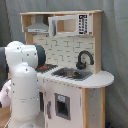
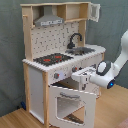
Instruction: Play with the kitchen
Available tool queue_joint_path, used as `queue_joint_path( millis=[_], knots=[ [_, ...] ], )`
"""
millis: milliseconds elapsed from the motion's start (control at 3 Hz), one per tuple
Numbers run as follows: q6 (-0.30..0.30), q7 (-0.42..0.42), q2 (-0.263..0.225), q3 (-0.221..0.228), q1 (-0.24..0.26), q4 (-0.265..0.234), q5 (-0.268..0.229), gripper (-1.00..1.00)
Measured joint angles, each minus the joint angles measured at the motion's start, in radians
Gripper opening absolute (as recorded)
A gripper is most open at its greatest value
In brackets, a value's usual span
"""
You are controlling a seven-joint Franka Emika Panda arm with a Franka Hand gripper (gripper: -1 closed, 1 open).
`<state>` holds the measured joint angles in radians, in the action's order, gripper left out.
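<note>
You've got the kitchen (image 2: 55, 70) in white and pale wood, red rings on its black hob (image 2: 51, 59), black faucet (image 1: 84, 58), grey hood (image 2: 49, 20), white arm (image 1: 22, 85).

Soft, even light fills both exterior views, with no glare and only faint shadows. Both look blurred. The tall white and light-wood toy kitchen (image 1: 75, 60) (image 2: 60, 60) shades its open oven door's interior slightly.

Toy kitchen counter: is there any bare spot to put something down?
Yes: the rounded countertop end beyond the sink and faucet is bare. The hob end is also clear. It is crowded below, where the hand sits above the open oven door.
</note>
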<state>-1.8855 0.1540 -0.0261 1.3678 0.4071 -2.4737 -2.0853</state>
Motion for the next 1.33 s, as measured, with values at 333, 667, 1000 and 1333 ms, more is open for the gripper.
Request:
queue_joint_path(
  millis=[333,667,1000,1333],
  knots=[
    [-0.036,0.011,-0.014,-0.012,0.031,0.023,-0.083,1.0],
    [-0.036,0.013,-0.045,-0.013,0.031,0.026,-0.087,1.0],
    [-0.036,0.013,-0.046,-0.013,0.031,0.026,-0.087,-1.0],
    [-0.026,0.11,-0.054,-0.017,0.032,0.018,-0.087,-1.0]
  ],
)
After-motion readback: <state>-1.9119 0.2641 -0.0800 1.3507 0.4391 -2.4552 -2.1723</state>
